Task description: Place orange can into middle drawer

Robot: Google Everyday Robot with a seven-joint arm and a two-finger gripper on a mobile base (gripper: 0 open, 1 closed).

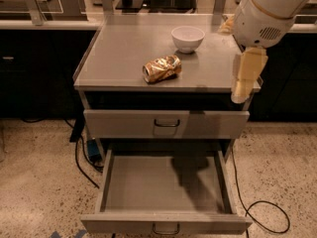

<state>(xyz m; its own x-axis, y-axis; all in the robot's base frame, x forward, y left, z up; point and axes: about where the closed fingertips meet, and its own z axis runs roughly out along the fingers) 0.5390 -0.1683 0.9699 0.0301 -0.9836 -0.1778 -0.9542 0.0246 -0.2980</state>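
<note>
The orange can [161, 68] lies on its side, dented, near the middle of the grey cabinet top [119, 53]. The middle drawer [166, 185] is pulled out wide below, with a bare grey floor and a small loop handle on its front. My gripper [239, 95] hangs cream-coloured from the white arm [270, 9] at the top's right edge. It is to the right of the can and apart from it, with nothing seen in it.
A white bowl [187, 37] stands behind the can to the right. A closed drawer [167, 123] sits above the open one. Black cables [262, 217] lie on the speckled floor on both sides. Dark counters stand behind the cabinet.
</note>
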